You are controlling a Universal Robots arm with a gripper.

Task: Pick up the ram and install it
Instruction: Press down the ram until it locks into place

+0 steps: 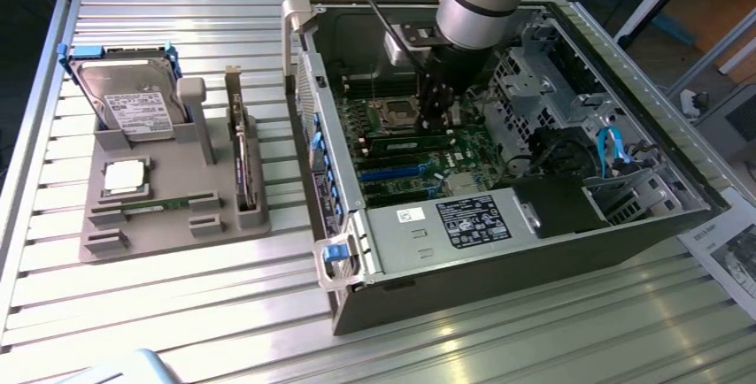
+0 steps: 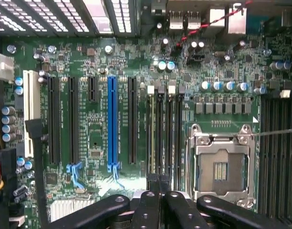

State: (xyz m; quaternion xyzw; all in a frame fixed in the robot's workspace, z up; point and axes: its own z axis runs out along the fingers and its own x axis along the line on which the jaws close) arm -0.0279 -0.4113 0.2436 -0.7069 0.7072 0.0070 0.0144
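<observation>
While I am reaching down into the open computer case [image 1: 310, 92] in the exterior view, my gripper [image 1: 438, 121] is hanging over the motherboard with its fingers pressed fully together, and I cannot see anything clamped between them. The ram [image 1: 408, 143] is sitting as a thin green strip in a slot, just at 7 o'clock of my fingertips; whether I am touching it I cannot tell. At 9 o'clock of the case, a grey holder [image 1: 177, 229] is carrying a hard drive [image 1: 136, 101] and a second green stick [image 1: 154, 206].

In the wrist view, my gripper [image 2: 158, 183] is hovering shut over the memory slots, where the ram [image 2: 152, 133] is showing edge-on between the blue slot [image 2: 112, 124] and the processor socket [image 2: 221, 167].
</observation>
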